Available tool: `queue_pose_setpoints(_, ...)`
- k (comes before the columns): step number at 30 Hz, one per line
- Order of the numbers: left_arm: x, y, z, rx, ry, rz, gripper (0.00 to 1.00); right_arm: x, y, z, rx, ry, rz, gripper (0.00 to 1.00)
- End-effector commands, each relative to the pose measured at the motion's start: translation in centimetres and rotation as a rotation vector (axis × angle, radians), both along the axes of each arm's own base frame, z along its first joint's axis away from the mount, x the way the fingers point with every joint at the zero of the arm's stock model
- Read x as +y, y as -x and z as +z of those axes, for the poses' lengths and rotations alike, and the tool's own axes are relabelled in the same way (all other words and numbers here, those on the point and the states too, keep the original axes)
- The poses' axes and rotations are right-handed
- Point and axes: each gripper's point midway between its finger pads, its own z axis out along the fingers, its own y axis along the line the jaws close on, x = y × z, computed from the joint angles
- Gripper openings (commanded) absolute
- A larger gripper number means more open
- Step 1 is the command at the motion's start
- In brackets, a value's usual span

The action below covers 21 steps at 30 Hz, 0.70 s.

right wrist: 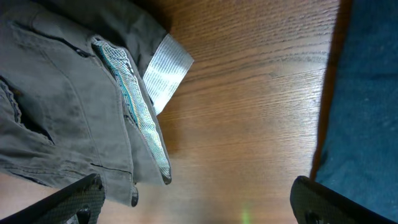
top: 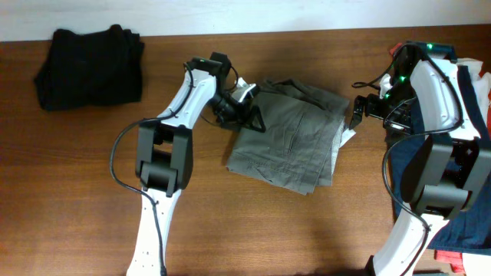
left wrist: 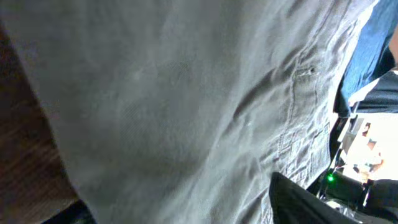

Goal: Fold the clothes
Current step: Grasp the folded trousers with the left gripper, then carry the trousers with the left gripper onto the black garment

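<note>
One grey garment (top: 295, 138) — right pincer (right wrist: 196, 190) agape.

Grey-taupe shorts (top: 295, 134), folded, flat mid-table; black garment (top: 90, 65) top-left.

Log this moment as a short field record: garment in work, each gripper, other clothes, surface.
garment in work: grey shorts, folded over and creased, mid-table
left gripper: at the shorts' left edge; mostly open; whether closing cannot be told
right gripper: open, over bare wood beside the shorts' right edge, holding nothing
pocket lining: white, sticking out at the shorts' right edge
other clothes: black garment at top left of the overhead view, apart from the shorts; blue cloth by the right arm
surface: wooden table
</note>
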Motion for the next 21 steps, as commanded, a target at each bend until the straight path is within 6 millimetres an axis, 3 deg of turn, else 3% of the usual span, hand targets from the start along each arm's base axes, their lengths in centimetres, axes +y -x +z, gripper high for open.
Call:
queue_pose_setpoints(1,0.5,0.0,-1.8,0.011,-0.041,-0.003,0.06,-0.2,-0.3,0.8,-0.024,0.015,-0.005,0.99)
queue_pose_setpoints(4,3.7,-1.9,-2.2,-0.006,-0.173,0.080,0.01,-0.2,-0.3,0.8,-0.024,0.015,-0.005,0.99)
queue_pose_setpoints(6,8.1,-6.2,0.1,-0.139,-0.283,0.158,0.01,-0.2,-0.3,0.8,-0.024,0.015,-0.005,0.99)
queue_pose_setpoints(8,11.6,-8.9,1.6,-0.243,-0.384,0.211,0.01,-0.2,-0.3,0.8,-0.024,0.015,-0.005,0.99)
queue_pose_setpoints(10,14.0,-10.3,2.6,-0.295,-0.437,0.252,0.01,-0.2,-0.3,0.8,-0.024,0.015,-0.005,0.99)
queue_pose_setpoints(13,19.8,-13.5,4.1,-0.394,-0.517,0.366,0.01,-0.2,-0.3,0.8,-0.024,0.015,-0.005,0.99)
queue_pose_setpoints(16,23.6,-16.0,5.0,-0.478,-0.556,0.451,0.01,-0.2,-0.3,0.8,-0.024,0.015,-0.005,0.99)
queue_pose_setpoints(19,26.5,-17.9,8.7,-0.542,-0.537,0.602,0.01,-0.2,-0.3,0.8,-0.024,0.015,-0.005,0.99)
queue_pose_setpoints(21,28.6,-19.0,12.3,-0.615,-0.514,0.695,0.01,-0.2,-0.3,0.8,-0.024,0.015,-0.005,0.99)
